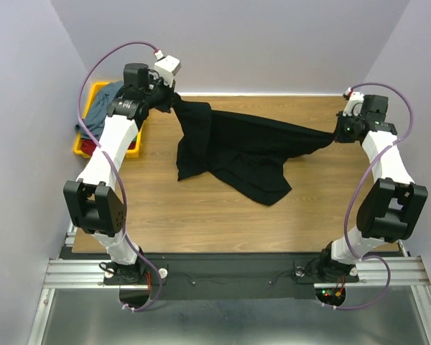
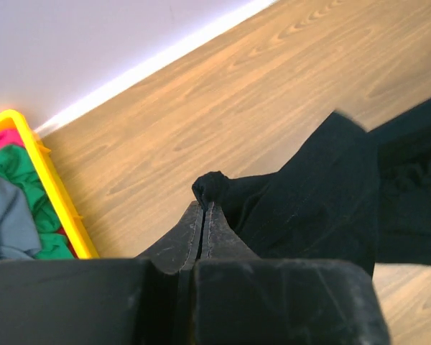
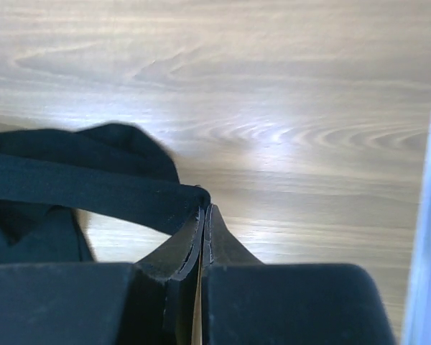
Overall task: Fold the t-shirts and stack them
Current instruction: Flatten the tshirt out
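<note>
From above, the black t-shirt (image 1: 237, 154) hangs stretched across the table (image 1: 201, 215), its lower part lying crumpled on the wood. In the left wrist view, the left gripper (image 2: 203, 210) is closed on a bunched corner of it; the other shirts (image 2: 14, 172) sit in the yellow tray (image 2: 54, 188). In the right wrist view, the right gripper (image 3: 203, 210) pinches a flat edge. The cloth seems soft, light and limp, so corners and edges are the best places to hold
</note>
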### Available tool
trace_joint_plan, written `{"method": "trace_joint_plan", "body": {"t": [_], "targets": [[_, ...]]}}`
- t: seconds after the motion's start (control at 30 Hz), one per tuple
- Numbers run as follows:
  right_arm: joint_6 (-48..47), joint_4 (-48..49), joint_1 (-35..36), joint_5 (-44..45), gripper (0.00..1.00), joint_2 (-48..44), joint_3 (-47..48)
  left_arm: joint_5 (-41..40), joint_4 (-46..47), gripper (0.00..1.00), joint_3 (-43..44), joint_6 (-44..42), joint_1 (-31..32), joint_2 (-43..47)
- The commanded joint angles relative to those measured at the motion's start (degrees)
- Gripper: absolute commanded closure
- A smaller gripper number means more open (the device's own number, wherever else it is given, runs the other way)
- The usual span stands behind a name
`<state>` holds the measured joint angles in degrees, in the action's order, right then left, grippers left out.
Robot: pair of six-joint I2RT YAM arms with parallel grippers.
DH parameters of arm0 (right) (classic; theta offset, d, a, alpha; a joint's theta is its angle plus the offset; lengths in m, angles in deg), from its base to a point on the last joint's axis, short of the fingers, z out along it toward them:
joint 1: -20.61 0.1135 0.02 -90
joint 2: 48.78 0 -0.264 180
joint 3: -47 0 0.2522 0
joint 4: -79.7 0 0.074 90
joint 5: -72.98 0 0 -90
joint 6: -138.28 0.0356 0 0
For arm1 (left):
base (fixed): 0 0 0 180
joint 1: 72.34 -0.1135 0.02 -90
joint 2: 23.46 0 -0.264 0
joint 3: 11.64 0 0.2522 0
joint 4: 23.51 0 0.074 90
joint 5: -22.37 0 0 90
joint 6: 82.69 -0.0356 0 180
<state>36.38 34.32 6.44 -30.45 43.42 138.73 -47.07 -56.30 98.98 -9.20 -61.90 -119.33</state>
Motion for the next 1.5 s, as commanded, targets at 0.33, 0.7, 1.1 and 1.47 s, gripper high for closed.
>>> {"method": "trace_joint_plan", "body": {"t": [0.33,0.7,1.1,1.47], "targets": [[-3.13,-1.17,-4.02,3.59,0.99,-4.93,15.61,18.27,1.8,1.0,4.82,-6.77,-6.92,4.82],[-0.58,-1.08,-4.11,5.7,1.0,-2.64,37.68,27.08,9.19,1.0,8.52,-15.65,-7.01,9.74],[-3.66,-0.02,-4.11,6.4,0.99,-10.38,26.07,24.19,9.88,1.0,-16.09,-20.67,-7.36,24.24],[-2.42,-4.94,-4.02,-7.38,0.99,-12.48,19.27,28.51,-5.81,1.0,-14.94,-17.58,-4.91,16.96]]}}
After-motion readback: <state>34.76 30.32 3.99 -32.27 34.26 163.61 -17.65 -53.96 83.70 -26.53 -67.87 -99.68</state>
